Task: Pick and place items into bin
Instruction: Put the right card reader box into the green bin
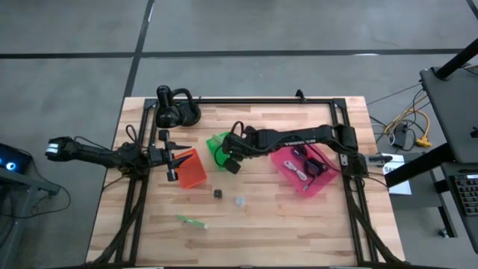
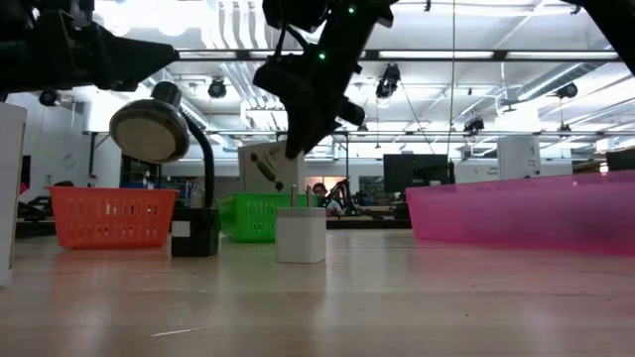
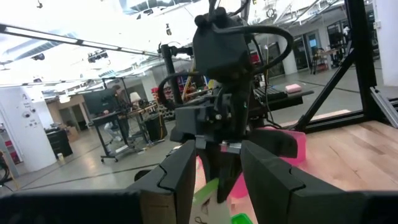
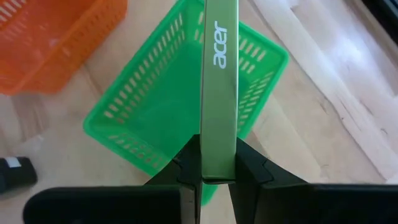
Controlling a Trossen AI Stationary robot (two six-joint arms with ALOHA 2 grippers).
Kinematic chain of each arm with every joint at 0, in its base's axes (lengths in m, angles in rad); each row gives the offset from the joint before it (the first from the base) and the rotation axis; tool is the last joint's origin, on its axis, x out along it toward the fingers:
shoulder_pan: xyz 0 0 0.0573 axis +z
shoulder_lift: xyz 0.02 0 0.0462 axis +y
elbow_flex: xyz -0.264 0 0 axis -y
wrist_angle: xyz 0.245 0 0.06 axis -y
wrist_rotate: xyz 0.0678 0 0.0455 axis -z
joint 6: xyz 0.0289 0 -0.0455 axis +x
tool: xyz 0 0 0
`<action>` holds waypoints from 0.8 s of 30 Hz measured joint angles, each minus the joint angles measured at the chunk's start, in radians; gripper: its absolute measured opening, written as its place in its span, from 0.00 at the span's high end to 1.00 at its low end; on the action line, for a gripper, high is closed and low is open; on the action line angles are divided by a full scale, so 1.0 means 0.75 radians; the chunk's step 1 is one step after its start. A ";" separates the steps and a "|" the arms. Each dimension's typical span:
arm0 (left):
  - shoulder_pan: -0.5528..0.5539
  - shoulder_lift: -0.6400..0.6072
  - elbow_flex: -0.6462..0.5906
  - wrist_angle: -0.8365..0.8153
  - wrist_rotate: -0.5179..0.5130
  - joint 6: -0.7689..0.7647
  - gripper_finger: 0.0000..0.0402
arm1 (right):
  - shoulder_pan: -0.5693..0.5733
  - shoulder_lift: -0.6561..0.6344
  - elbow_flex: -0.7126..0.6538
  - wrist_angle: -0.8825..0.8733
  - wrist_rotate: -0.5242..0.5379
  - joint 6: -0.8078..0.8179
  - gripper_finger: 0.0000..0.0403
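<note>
My right gripper hangs over the green basket, shut on a thin white box with a green edge printed "acer". In the high view it sits at the green basket's right edge. My left gripper is open, held beside the orange basket; its fingers frame the other arm. A tiny black cube, a white plug adapter and another green-edged white box stand on the table. A white coiled cable and a black item lie in the pink bin. My right gripper pinches the green-edged box by its near end between the two fingers, which lie along its length. The box is lifted clear and sticks straight out from the fingertips. Its far end reaches out past the green basket's far corner.
The black desk lamp stands at the table's far edge behind the left gripper. A black frame runs around the work area. In the low view a white plug adapter stands on the table under the raised right gripper.
</note>
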 joint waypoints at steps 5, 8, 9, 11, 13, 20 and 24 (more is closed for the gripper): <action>0.000 0.002 0.000 0.000 0.000 0.000 0.72 | -0.008 0.000 -0.028 0.049 -0.022 0.016 0.91; 0.000 0.002 0.000 0.000 0.000 0.000 0.72 | -0.013 0.000 -0.036 0.102 -0.050 0.016 0.90; 0.000 0.002 0.000 0.000 0.000 0.000 0.72 | -0.014 0.000 -0.036 0.104 -0.051 0.016 0.89; 0.000 0.002 0.000 0.000 0.000 0.000 0.72 | -0.017 0.000 -0.043 0.105 -0.055 0.016 0.88; 0.000 0.002 0.000 0.000 0.000 0.000 0.72 | -0.023 0.000 -0.052 0.107 -0.060 0.021 0.88; 0.000 0.003 0.000 0.000 0.000 0.000 0.72 | -0.026 0.000 -0.072 0.124 -0.070 0.018 0.85; 0.000 0.004 0.000 0.000 0.000 0.000 0.72 | -0.025 0.000 -0.073 0.124 -0.069 -0.011 0.79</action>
